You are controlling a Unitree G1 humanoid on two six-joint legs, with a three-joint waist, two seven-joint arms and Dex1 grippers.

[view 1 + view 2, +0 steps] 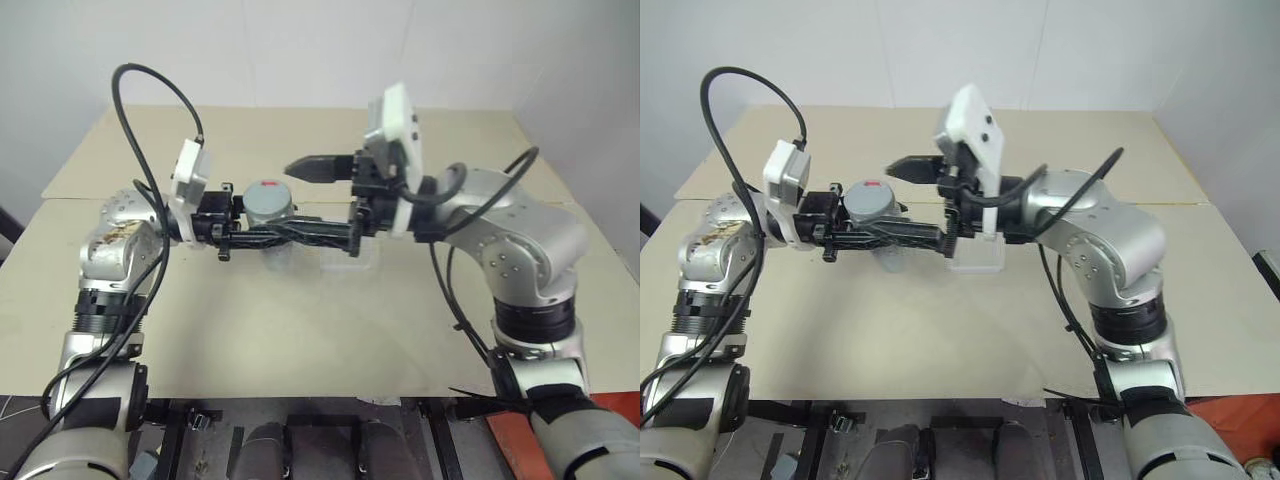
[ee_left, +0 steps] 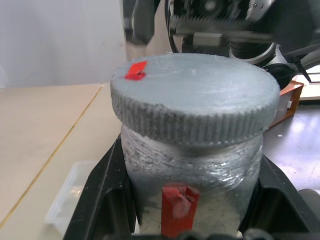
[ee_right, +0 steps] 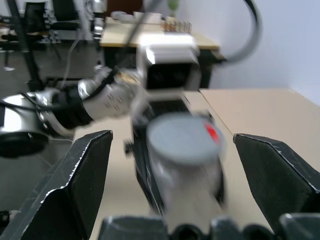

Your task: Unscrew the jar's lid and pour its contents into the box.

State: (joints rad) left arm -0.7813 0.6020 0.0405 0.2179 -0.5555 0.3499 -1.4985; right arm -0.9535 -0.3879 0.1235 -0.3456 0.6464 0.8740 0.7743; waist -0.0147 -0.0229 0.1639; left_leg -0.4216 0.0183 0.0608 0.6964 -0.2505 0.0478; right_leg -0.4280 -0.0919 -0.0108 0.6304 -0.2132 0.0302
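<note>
Above the beige table [image 1: 300,320], the jar [image 2: 192,175] was clasped upright between the left gripper's [image 1: 275,236] fingers [image 2: 102,195], the lid [image 1: 270,199] was seated on it, the right gripper [image 3: 182,165] was spread wide just beside the lid, and the box [image 1: 975,258] lay beyond.

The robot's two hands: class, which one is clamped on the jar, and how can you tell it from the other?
The left hand: its black fingers press both sides of the jar. The right hand stands open, short of the lid.
</note>
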